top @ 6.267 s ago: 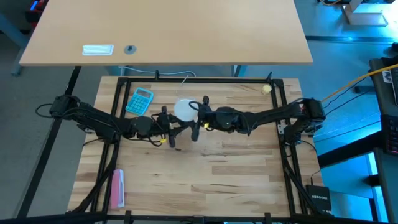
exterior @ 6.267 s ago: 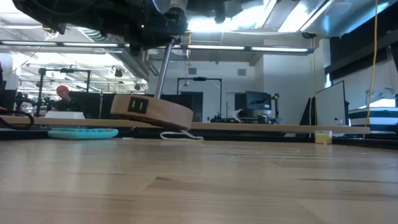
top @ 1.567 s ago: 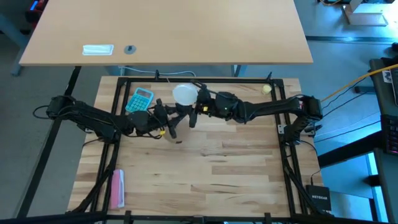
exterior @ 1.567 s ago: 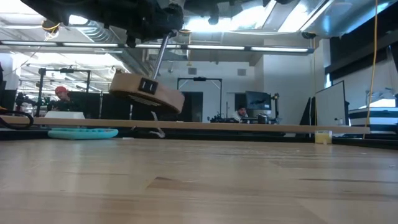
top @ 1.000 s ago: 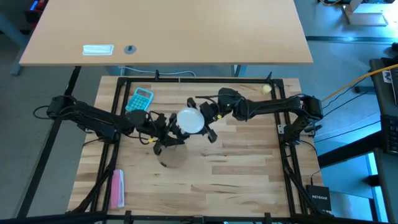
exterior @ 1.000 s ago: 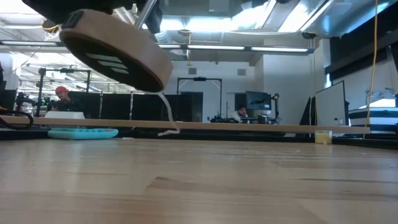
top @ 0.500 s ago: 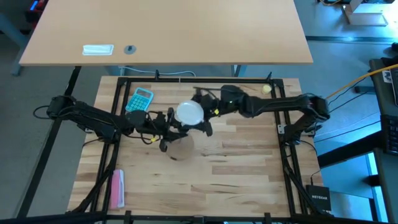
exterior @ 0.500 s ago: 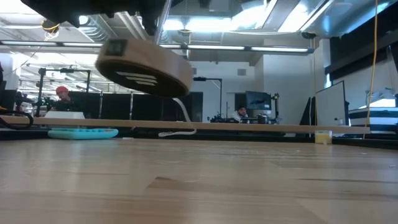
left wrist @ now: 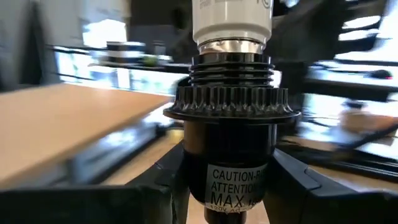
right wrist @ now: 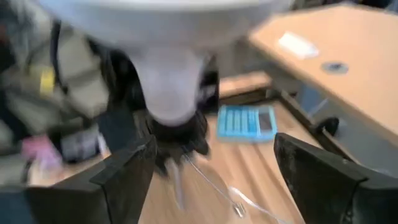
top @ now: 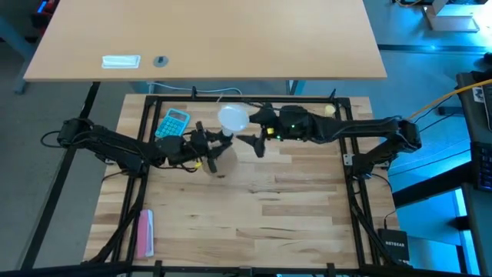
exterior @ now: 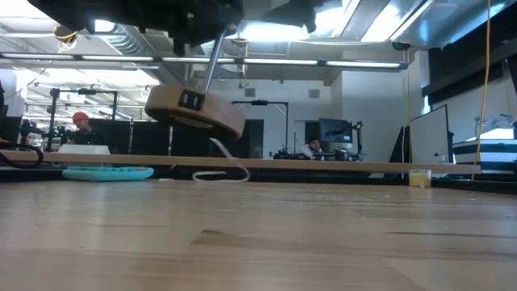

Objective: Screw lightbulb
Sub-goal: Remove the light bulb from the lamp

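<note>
High view: the left end effector (top: 217,146) sat near the middle of the wooden surface (top: 254,208), toward 11 o'clock from its centre, clenched on the black socket. The lightbulb (top: 233,118) showed as a white dome just beyond it, at 12 o'clock from the left end effector. The right end effector (top: 250,132) hung just beside the dome, fingers apart and off the glass. My reading: one arm steadied the fitting so the other could turn the bulb, and the right one had let go to take a fresh bite. A blue calculator (top: 174,123) lay at 10 o'clock on the surface, a pink item (top: 144,232) at 8 o'clock, a small yellowish ball (top: 329,110) at 1 o'clock.

Low view: the round wooden disc (exterior: 195,111) hung tilted, clear of the surface, its white cord (exterior: 229,170) trailing down to it. Lifted, I judged, to bring the socket up to the bulb. A small dark label showed on the disc's rim; unreadable.

Left wrist view: the socket (left wrist: 231,143) was gripped between the dark fingers (left wrist: 297,177), the bulb's metal thread seated in its top. Label read "CAUTION", "ATTENTION", "MAX"; the rest was cut off.

Right wrist view: the bulb's dome (right wrist: 163,25) filled the top of the frame, fingers (right wrist: 127,171) spread wide either side, not touching. Calculator keys were visible, no legible writing.
</note>
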Tool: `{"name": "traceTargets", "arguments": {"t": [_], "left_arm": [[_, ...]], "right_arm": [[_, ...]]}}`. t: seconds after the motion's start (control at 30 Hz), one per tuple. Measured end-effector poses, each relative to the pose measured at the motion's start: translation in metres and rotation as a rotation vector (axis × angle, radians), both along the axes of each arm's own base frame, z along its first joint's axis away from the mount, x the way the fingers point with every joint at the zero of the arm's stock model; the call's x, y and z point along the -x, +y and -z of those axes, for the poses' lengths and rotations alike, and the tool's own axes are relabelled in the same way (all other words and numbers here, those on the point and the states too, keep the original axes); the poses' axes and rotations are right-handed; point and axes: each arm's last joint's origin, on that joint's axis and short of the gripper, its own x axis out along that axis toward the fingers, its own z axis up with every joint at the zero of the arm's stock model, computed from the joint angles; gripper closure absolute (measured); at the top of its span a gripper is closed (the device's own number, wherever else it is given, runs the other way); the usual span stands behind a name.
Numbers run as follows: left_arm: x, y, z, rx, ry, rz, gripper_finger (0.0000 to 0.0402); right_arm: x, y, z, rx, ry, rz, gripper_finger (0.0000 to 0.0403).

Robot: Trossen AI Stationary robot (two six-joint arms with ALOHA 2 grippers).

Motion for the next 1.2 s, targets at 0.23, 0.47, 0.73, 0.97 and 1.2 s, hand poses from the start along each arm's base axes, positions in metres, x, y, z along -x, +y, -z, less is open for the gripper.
{"name": "traceTargets", "arguments": {"t": [0.23,0.47,0.73,0.97,1.2], "left_arm": [[0.003,0.006,0.001,-0.076,0.051,-0.233,0.0267],[0.004,0.007,0.002,-0.082,0.069,-0.272,0.0267],[0.003,0.007,0.003,-0.075,0.078,-0.27,0.0267],[0.003,0.006,0.003,-0.055,0.065,-0.264,0.0261],[0.004,-0.006,0.0,-0.02,0.027,-0.064,0.0267]], "right_arm": [[-0.033,-0.005,0.02,-0.117,-0.23,0.085,0.0078],[-0.057,-0.009,0.035,-0.079,-0.395,0.118,0.0077],[-0.069,-0.011,0.025,0.046,-0.421,0.142,0.0096],[-0.075,-0.012,0.016,0.091,-0.348,0.068,0.0238],[-0.065,-0.009,0.007,0.124,-0.298,-0.134,0.0243]]}}
